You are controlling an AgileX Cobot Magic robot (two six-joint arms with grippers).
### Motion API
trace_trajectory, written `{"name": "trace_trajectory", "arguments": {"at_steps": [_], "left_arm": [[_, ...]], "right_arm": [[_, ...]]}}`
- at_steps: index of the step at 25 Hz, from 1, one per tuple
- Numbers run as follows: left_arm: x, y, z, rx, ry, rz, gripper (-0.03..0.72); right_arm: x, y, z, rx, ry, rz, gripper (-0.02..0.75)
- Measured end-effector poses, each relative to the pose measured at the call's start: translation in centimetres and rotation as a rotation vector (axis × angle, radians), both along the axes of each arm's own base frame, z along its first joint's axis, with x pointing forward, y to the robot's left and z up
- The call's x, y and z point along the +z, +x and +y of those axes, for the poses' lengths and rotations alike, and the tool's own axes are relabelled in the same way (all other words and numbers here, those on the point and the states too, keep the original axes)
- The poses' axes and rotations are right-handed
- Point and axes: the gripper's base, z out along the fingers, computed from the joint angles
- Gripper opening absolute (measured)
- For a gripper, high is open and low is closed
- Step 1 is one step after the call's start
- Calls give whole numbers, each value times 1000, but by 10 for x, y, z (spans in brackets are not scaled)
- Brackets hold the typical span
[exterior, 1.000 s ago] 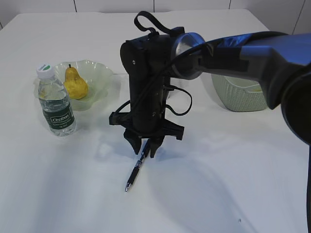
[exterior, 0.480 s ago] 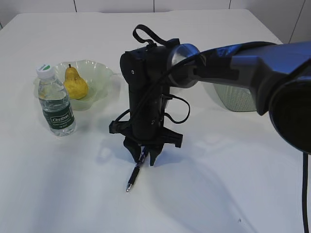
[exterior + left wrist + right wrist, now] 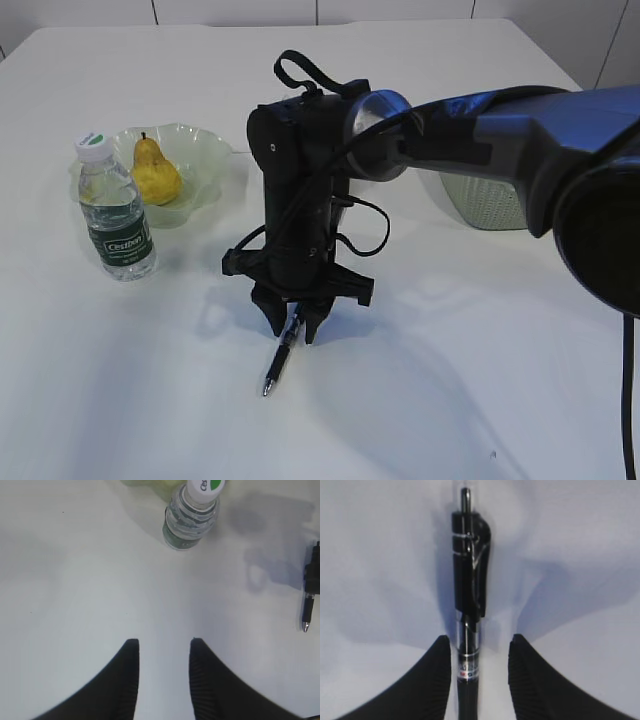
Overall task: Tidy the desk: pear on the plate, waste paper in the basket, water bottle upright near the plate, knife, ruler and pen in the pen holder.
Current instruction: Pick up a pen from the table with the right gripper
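A black pen [image 3: 278, 364] lies on the white table, its upper end between the fingers of my right gripper [image 3: 292, 332]. In the right wrist view the pen [image 3: 469, 595] runs between the open jaws, close to the left finger, with a gap on the right; my right gripper [image 3: 480, 645] stands open. The pear [image 3: 155, 172] sits on the pale green plate [image 3: 205, 160]. The water bottle [image 3: 115, 215] stands upright beside the plate. My left gripper [image 3: 162, 645] hangs open and empty above the table, with the bottle [image 3: 192, 515] and pen [image 3: 308, 612] ahead. Waste paper, knife, ruler and pen holder are out of view.
A pale green basket [image 3: 480, 200] stands at the right, partly behind the right arm. The arm's black wrist and cables block the table's middle.
My right gripper has sunk lower over the pen, its fingers now either side of it. The pen, bottle and pear stay where they were.
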Motion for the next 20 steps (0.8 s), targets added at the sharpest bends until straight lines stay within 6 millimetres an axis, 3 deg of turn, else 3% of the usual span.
{"name": "trace_trajectory", "arguments": {"at_steps": [20], "left_arm": [[0, 0, 0, 0, 0, 0, 239]], "right_arm": [[-7, 0, 2, -1, 7, 10, 322]]}}
